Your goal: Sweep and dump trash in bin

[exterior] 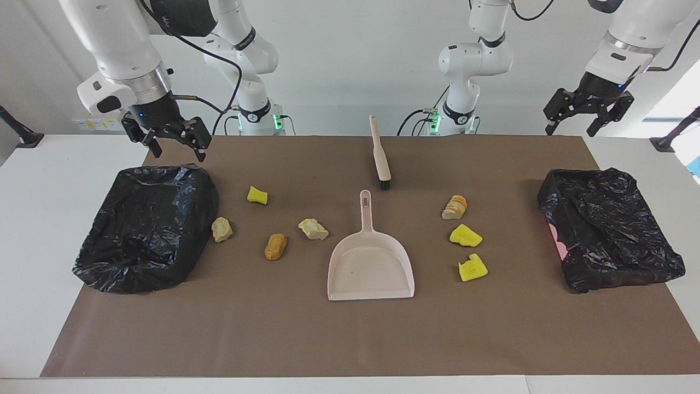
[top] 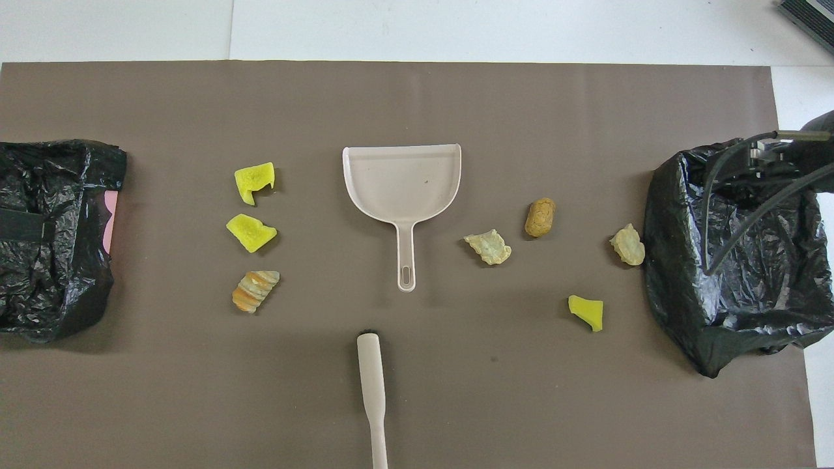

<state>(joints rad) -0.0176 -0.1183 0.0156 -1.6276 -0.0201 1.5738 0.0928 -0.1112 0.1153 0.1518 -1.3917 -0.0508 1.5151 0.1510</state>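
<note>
Seven trash lumps lie on the brown mat. Toward the right arm's end are a yellow chunk (exterior: 257, 195) (top: 586, 311), a beige piece (exterior: 221, 229) beside the bin, an orange-brown piece (exterior: 275, 246) and a beige piece (exterior: 313, 229). Toward the left arm's end are a striped bread piece (exterior: 455, 207) and two yellow chunks (exterior: 465, 236) (exterior: 473, 268). The pink dustpan (exterior: 371, 262) (top: 404, 176) lies in the middle. The brush (exterior: 380, 156) (top: 371, 391) lies nearer the robots. My right gripper (exterior: 178, 150) hangs open over a bin's edge. My left gripper (exterior: 571, 130) hangs open and empty above the table's edge.
A bin lined with a black bag (exterior: 147, 224) (top: 736, 260) stands at the right arm's end. Another black-bagged bin (exterior: 607, 230) (top: 52, 241) stands at the left arm's end. The brown mat (exterior: 350, 339) covers the white table.
</note>
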